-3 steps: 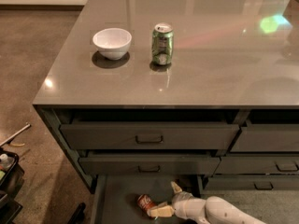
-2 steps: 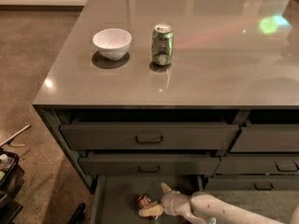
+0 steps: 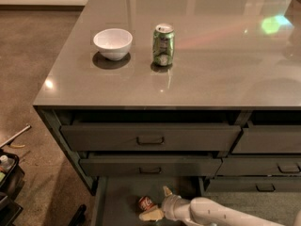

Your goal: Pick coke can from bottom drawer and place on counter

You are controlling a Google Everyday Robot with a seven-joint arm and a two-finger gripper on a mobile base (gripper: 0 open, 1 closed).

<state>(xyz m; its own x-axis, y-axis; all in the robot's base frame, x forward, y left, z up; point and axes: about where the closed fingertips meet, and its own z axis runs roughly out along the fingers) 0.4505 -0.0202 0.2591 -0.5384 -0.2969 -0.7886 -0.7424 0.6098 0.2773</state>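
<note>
My jaws are down low in the bottom drawer (image 3: 117, 199), which stands open under the other drawers. They are spread apart, and the coke can (image 3: 146, 203) sits between my two pale fingers (image 3: 151, 215). One finger is just in front of the can, and the other pokes up behind it, a little to its right. I cannot tell if either finger touches the can. The can is red and looks a bit tipped on the dark drawer floor. My white arm (image 3: 216, 213) comes in from the right side. Up on the shiny grey desk (image 3: 221, 79) stand a white bowl (image 3: 113, 43) and a green can (image 3: 163, 44), near each other, with the bowl on the left. Two drawers with handles (image 3: 150, 139) sit between the desk and the bottom drawer.
</note>
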